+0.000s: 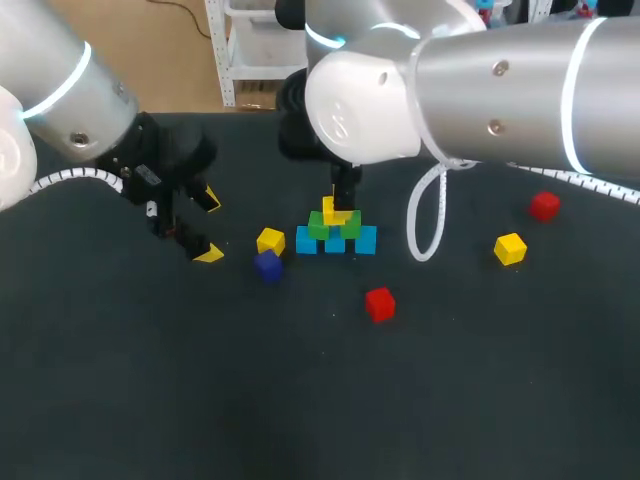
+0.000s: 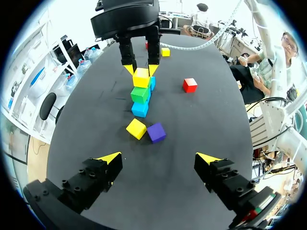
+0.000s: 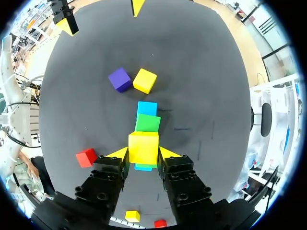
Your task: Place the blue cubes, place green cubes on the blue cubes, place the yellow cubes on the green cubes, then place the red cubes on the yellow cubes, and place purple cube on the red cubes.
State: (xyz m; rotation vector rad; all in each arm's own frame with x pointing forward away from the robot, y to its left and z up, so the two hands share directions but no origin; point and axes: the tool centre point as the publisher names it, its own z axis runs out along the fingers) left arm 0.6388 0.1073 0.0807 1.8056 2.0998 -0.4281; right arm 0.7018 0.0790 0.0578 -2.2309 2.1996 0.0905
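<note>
Black table (image 1: 300, 400) fills the head view, and the right arm (image 1: 480, 90) comes in from the upper right, its fingers partly in sight at the top of the stack. The right wrist view settles it: the right gripper (image 3: 143, 154) is pinching a yellow cube (image 3: 143, 146), one tip on each side, above the green cubes (image 1: 349, 226) on the blue cubes (image 1: 364, 241) at centre frame. The left arm (image 1: 60, 90) is upper left, with the left gripper (image 2: 159, 158) spread wide, nothing in it. Left of the stack sits a loose yellow cube (image 1: 270, 240), with a purple cube (image 1: 267, 266) just beside it. A red cube (image 1: 380, 303) lies lower right of the stack.
</note>
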